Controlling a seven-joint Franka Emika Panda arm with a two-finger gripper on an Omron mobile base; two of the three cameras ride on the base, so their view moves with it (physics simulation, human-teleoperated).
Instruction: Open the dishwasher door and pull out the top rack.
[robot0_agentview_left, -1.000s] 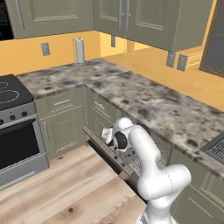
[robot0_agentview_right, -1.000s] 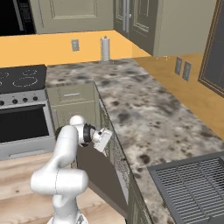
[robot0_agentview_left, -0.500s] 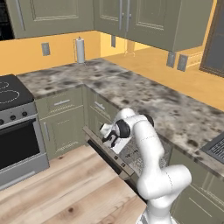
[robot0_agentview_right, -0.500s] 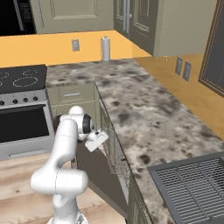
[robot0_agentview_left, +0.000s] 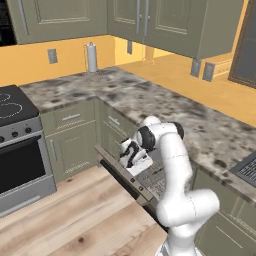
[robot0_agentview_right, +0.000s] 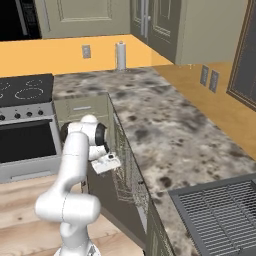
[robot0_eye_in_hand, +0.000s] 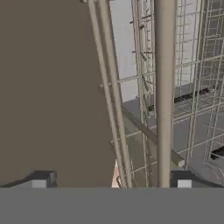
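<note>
Up close, hand view alone resolves top rack (robot0_eye_in_hand: 192, 87) wire grid.

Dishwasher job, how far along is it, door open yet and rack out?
Done: the dishwasher door is dropped down, open. In hand: the tool hangs open over the door's inner face at the cavity mouth, holding nothing; the hand view looks along the wire grid of the top rack. Left: gripping the rack's front and pulling it out; it looks to be inside the cavity.

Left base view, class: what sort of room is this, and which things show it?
A home kitchen, rendered: a stove with burners, a speckled stone counter under olive cabinets, and an open dishwasher door.
</note>
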